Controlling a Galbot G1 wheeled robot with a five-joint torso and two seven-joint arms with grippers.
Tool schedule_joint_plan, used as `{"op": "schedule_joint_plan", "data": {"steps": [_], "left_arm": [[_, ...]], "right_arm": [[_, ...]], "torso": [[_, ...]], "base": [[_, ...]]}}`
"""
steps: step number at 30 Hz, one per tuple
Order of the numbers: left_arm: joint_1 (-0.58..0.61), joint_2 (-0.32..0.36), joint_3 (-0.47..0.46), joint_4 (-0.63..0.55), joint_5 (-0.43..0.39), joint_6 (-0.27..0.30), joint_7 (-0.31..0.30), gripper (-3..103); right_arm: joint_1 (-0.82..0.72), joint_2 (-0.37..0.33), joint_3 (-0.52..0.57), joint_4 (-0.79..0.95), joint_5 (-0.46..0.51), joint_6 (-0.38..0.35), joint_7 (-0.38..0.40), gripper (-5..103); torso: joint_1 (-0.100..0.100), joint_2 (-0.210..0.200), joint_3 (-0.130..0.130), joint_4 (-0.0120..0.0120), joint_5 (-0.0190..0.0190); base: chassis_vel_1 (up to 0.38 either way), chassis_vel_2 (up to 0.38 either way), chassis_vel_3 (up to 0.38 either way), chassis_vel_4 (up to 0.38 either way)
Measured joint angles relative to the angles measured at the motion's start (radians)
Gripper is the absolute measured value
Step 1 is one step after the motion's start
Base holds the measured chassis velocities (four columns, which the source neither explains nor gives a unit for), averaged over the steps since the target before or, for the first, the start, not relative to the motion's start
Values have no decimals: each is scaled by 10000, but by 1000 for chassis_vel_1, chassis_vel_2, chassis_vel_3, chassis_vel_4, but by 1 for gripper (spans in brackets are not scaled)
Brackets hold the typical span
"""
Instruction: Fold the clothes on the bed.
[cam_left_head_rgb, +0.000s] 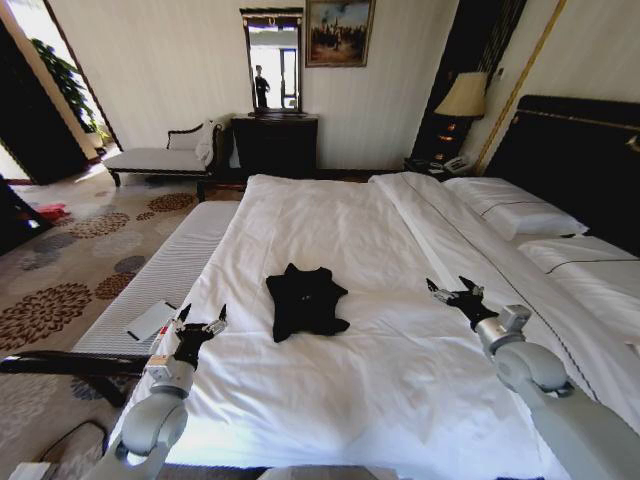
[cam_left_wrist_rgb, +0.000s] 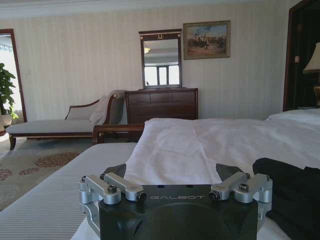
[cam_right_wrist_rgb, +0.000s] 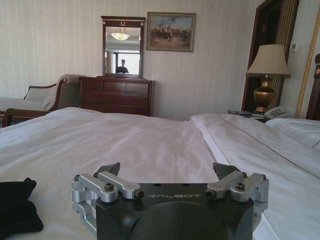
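From the head view, the shirt (cam_left_head_rgb: 303, 300) lies bunched in a dark heap in the middle of the bed (cam_left_head_rgb: 400, 390), not flat. Your left claw (cam_left_head_rgb: 203, 322) and right claw (cam_left_head_rgb: 452, 292) hang on either side of it, both wide open and holding nothing. You should spread it flat first, I think.

In the left wrist view, the shirt (cam_left_wrist_rgb: 292, 197) sits just beside the open claw (cam_left_wrist_rgb: 172, 175).

In the right wrist view, the shirt (cam_right_wrist_rgb: 17, 207) lies off to one side. Reach in slowly.

black T-shirt (cam_left_head_rgb: 304, 301) crumpled, chest lettering hidden, cut by frame edge in both wrist views
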Motion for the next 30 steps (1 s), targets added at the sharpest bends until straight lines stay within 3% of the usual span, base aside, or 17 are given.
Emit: {"op": "schedule_joint_plan", "data": {"steps": [14,27,30], "left_arm": [[35,-16,13,6,31,-27,20,100],[-11,76,48,4,17,-5,12,100],[-101,244,122,4,-34,41,-14,100]], "right_arm": [[-179,135,-22,-92,84,441,-158,100],[-235,85,12,38,-210,283,-217,100],[-204,-160,-27,332,388,-115,-339,100]], "torso": [[-1,1,-1,-2,1],[4,0,2,2,-2],[-2,2,-1,0,-1]], "base": [[19,34,-18,-29],[-31,40,43,-43],[0,0,0,0]]}}
